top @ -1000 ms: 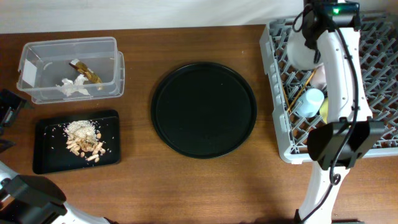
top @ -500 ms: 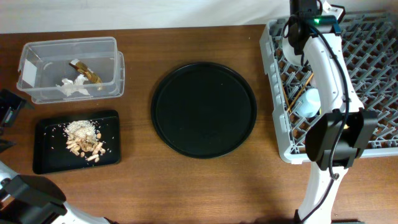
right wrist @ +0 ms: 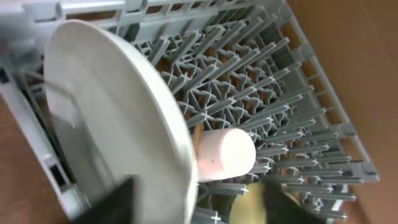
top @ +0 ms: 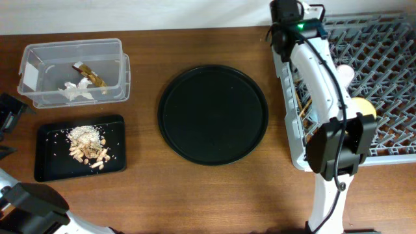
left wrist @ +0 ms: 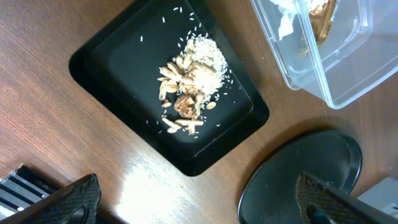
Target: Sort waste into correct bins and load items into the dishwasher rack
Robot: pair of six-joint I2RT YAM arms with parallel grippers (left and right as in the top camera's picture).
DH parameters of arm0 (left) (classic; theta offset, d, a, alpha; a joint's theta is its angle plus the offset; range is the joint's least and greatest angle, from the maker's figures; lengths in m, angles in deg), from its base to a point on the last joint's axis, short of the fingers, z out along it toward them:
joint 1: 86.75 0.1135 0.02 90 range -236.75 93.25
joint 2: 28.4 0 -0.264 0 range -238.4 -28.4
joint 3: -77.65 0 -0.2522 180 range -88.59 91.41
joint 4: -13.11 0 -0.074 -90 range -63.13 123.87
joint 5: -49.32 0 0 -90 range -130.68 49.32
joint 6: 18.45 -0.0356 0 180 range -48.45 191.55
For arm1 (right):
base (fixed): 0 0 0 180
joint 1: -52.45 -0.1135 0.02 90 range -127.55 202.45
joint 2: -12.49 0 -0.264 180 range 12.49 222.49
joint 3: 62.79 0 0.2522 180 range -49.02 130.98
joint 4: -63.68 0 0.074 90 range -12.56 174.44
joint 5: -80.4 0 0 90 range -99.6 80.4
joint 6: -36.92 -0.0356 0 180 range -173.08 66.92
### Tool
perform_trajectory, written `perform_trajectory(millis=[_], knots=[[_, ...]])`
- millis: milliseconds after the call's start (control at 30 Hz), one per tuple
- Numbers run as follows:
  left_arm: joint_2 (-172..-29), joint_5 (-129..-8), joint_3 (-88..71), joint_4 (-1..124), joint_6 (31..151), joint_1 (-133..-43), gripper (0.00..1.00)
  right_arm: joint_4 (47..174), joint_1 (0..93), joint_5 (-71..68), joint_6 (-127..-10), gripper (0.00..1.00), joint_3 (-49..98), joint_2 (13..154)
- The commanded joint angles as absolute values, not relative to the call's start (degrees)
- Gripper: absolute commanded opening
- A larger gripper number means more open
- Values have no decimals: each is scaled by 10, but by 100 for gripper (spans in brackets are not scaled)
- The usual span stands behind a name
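In the right wrist view the pale grey-green plate [right wrist: 106, 118] stands on edge in the grey dishwasher rack [right wrist: 280, 74]. My right gripper [right wrist: 199, 205] is open, its blurred dark fingers either side of the plate's rim. A pink cup [right wrist: 224, 154] and the yellow bowl [right wrist: 249, 208] lie behind the plate. Overhead, the right gripper [top: 286, 18] is above the rack's [top: 390, 78] back left corner, and the arm hides the plate. Chopsticks [top: 302, 101] lie in the rack. My left gripper [left wrist: 196, 208] hangs open over bare wood.
The clear tub [top: 71, 68] holds tissue [top: 77, 91] and a gold wrapper [top: 89, 75]. The flat black tray [top: 49, 156] carries food scraps [top: 88, 144]. A large round black tray [top: 213, 114] lies mid-table. The left gripper [top: 10, 114] sits at the table's left edge.
The right gripper has opened off the plate, which now stands in the rack. The right arm swung left toward the rack's back left corner. The left arm has not moved.
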State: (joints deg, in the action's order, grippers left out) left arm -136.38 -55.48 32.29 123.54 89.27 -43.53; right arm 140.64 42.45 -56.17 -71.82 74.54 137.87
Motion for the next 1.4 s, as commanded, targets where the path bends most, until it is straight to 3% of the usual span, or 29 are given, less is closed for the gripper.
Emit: perform_trajectory(millis=[0, 167, 367, 600, 867, 1000, 1167, 1367], knots=[[-1348, -559, 319, 1236, 886, -432, 99, 1431, 416, -578, -721, 92, 758, 1344], [-1348, -559, 319, 1236, 886, -432, 99, 1516, 416, -493, -781, 100, 793, 1279], [-1348, -559, 319, 1236, 886, -432, 99, 1615, 416, -307, -839, 98, 794, 1135], [-1348, -559, 319, 1236, 886, -432, 99, 1744, 398, -265, -877, 98, 775, 1010], [-1348, -559, 319, 1234, 886, -432, 99, 1722, 306, -296, -906, 99, 546, 779], [-1348, -559, 319, 1234, 886, -432, 99, 1685, 306, -229, -907, 98, 408, 689], [-1348, -559, 319, 1234, 886, -432, 99, 1685, 306, -186, -907, 98, 314, 660], [-1348, -559, 319, 1234, 886, -432, 99, 1691, 306, -187, -906, 98, 300, 688]])
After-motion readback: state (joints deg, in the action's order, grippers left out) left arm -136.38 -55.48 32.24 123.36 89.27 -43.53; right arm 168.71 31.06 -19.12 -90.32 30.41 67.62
